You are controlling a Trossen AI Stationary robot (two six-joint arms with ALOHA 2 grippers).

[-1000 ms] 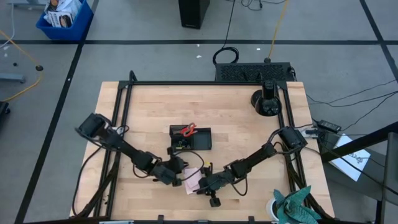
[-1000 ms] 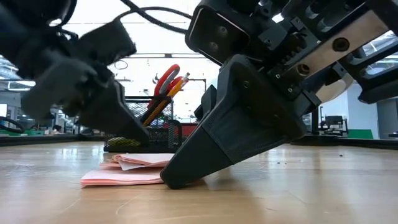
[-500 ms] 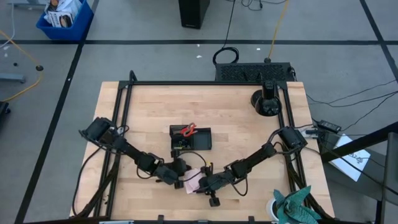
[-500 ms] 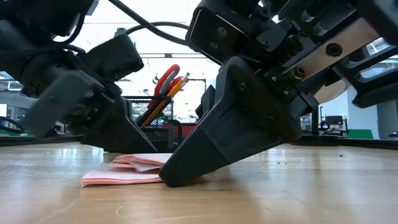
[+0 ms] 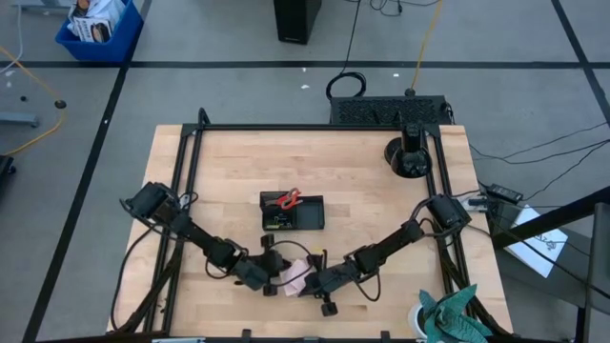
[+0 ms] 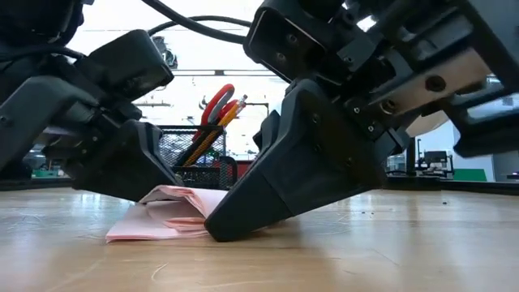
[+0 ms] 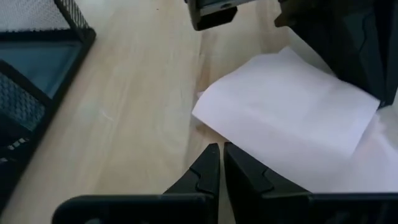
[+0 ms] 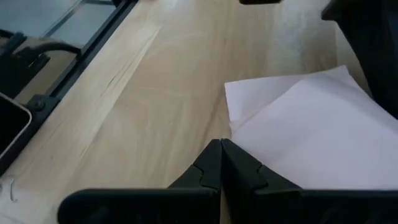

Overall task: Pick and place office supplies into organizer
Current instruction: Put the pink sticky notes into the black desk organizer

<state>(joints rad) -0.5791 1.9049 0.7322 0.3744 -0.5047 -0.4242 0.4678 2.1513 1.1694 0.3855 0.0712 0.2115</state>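
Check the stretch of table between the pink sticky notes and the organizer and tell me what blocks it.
Nothing visible lies on the bare wood between the pink sticky notes and the organizer. Both grippers crowd the notes: the left gripper, slightly open, at one edge, the right gripper, shut, at the other.

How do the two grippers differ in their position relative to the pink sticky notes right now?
In the low view, the left gripper is at the edge of the lifted upper sheets of the pink sticky notes, while the right gripper presses its tip down on the table at the pad's other edge. In the high view, the left gripper comes from the left of the pad, the right gripper from the right. The left is slightly open, the right is shut, and both are angled down.
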